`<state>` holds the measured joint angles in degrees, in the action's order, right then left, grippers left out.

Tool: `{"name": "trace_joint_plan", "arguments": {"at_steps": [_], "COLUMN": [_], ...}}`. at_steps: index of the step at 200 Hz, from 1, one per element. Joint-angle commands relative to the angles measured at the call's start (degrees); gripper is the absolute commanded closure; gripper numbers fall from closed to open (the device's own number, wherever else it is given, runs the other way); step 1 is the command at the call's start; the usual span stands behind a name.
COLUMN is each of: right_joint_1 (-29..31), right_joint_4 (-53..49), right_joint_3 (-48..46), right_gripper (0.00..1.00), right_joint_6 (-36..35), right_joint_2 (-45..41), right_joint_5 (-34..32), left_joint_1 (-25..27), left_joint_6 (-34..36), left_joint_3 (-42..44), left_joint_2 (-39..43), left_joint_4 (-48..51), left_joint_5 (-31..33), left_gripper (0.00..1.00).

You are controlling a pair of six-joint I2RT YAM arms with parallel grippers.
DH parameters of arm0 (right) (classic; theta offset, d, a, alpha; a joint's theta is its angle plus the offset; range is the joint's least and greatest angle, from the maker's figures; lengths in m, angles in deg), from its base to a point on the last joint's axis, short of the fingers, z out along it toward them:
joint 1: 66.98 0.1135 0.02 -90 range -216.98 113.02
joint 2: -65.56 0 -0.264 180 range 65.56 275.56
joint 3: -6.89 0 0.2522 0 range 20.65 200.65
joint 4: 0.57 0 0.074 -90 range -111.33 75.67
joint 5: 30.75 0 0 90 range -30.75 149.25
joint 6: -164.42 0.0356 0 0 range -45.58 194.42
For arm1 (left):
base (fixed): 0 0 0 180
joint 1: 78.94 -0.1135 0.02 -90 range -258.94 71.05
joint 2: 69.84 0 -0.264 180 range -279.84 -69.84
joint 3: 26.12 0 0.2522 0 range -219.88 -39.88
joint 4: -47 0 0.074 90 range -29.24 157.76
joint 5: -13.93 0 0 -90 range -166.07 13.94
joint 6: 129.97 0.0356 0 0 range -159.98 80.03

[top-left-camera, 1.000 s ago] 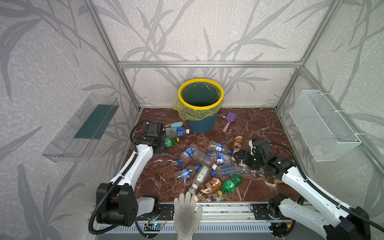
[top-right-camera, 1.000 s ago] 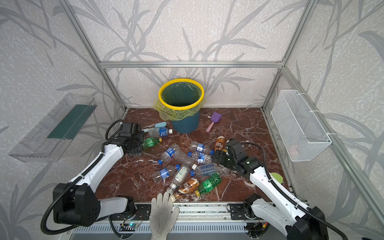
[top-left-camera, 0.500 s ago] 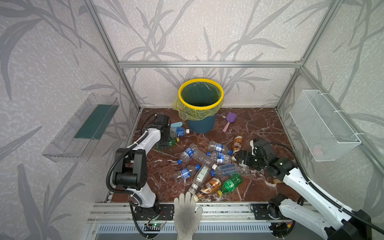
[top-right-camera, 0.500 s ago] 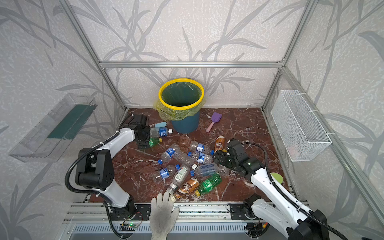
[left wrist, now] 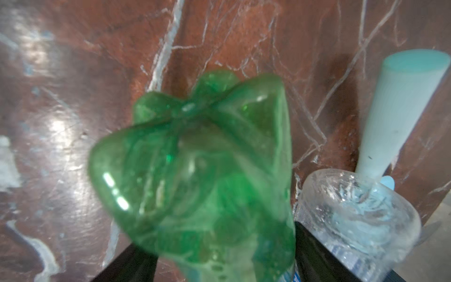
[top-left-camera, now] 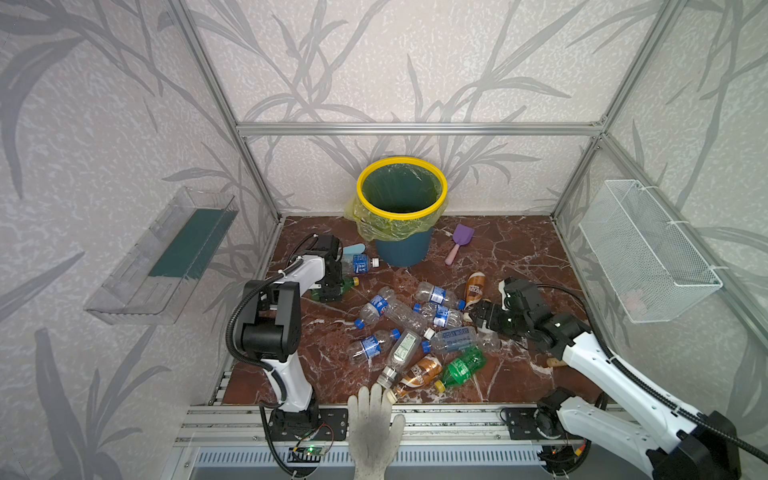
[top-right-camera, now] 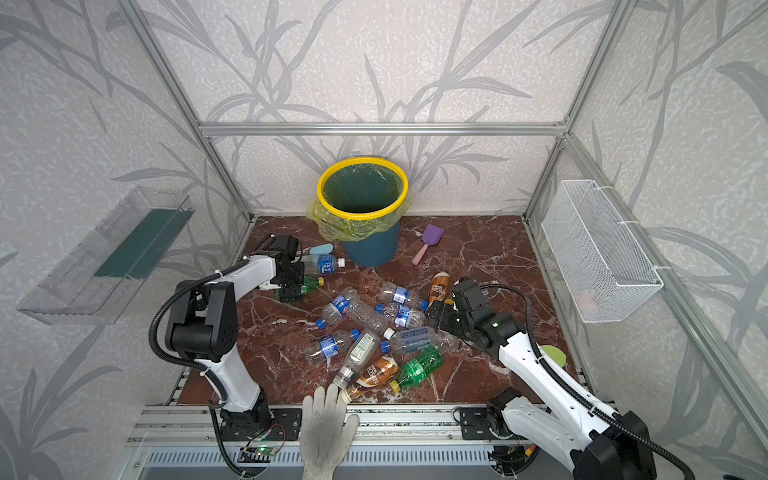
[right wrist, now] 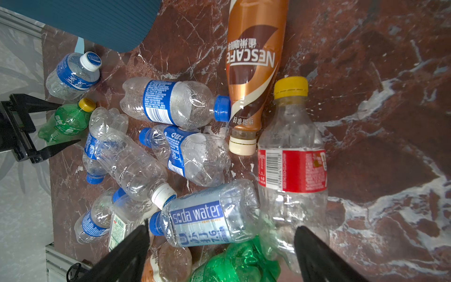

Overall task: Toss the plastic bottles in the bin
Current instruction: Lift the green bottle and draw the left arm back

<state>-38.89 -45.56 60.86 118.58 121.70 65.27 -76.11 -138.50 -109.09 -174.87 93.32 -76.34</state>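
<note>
Left gripper [top-left-camera: 334,289], now farther forward, astride the green bottle [top-left-camera: 348,283].

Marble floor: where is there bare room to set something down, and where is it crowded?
Bare: back right, between the purple shovel and the wall under the wire basket; front left, between the left arm's base and the plastic bottles. Crowded: the middle pile, and left of the bin.

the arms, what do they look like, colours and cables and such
The left arm and right arm match: white shells, black joint blocks, a black ribbed cable hose looping alongside. The left gripper and right gripper are black with tapered wedge fingers.
</note>
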Motion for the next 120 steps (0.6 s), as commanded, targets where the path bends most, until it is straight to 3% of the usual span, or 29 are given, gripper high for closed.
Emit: {"name": "trace_joint_plan", "arguments": {"at_steps": [1,64,92,120], "right_joint_1": [0.1,0.0,0.1,0.1], "right_joint_4": [0.9,2.6,2.9,3.0], "right_joint_3": [-0.3,-1.3,-1.4,-1.4], "right_gripper": [0.07,0.07,0.07,0.07], "right_joint_6": [-0.8,-0.2,-0.3,-0.3], "right_joint_2": [0.3,0.6,0.8,0.6], "right_joint_5": [-0.7,0.0,0.3,0.5], "left_joint_1": [-0.9,-2.6,-2.8,-2.9], "left_joint_6": [2.1,13.4,19.7,27.3], "left_joint_3": [-3.3,1.8,5.7,8.8], "left_joint_2": [-1.7,0.4,3.0,8.2], "left_joint_4": [1.5,3.8,5.0,9.2], "left_joint_5": [-1.4,-3.1,-4.7,-2.3], "left_gripper": [0.19,0.45,0.49,0.49]}}
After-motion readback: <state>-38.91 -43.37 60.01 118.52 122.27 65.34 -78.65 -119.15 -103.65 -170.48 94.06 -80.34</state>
